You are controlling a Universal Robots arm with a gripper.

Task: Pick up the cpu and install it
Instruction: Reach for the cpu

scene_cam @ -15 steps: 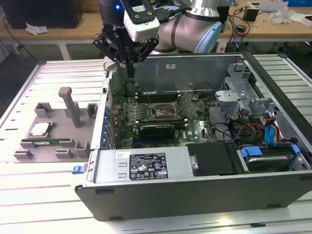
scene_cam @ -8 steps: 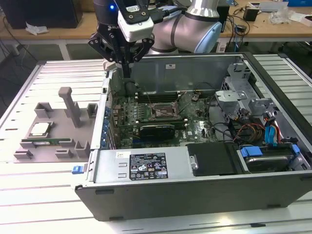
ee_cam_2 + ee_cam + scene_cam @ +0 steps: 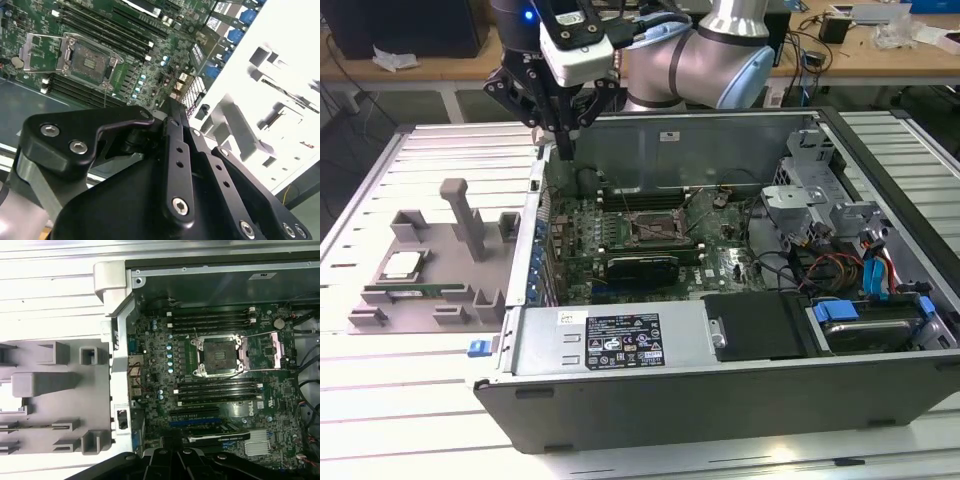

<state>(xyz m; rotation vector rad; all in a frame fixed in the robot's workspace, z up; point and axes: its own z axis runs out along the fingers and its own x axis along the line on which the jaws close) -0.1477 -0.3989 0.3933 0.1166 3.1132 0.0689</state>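
Nearest the exterior camera, the open computer case [image 3: 720, 390] is lying on its side on the slatted worktop [image 3: 410, 410], its labelled metal box facing forward. Just beside the case, at the exterior view's left, a grey holder [image 3: 445, 262] is sitting on the worktop, and the cpu [image 3: 402, 264] is resting flat in one of its recesses, silver top upward, with a memory stick [image 3: 412, 292] lying in a slot just in front of it. Deeper in the case, the socket [image 3: 655, 232] on the green board is standing empty; in the first wrist view its metal frame [image 3: 261, 350] is lying flipped open beside it, so the seat is looking ready. Farther back, the pincer [image 3: 563, 152] is hovering above the case's far corner, between holder and socket, well apart from the cpu. Its fingers are appearing clenched together, grasping nothing. Judgement: the task is sitting at its very start. The pickup is not yet made, and carrying, seating and closing the frame are all left to do.
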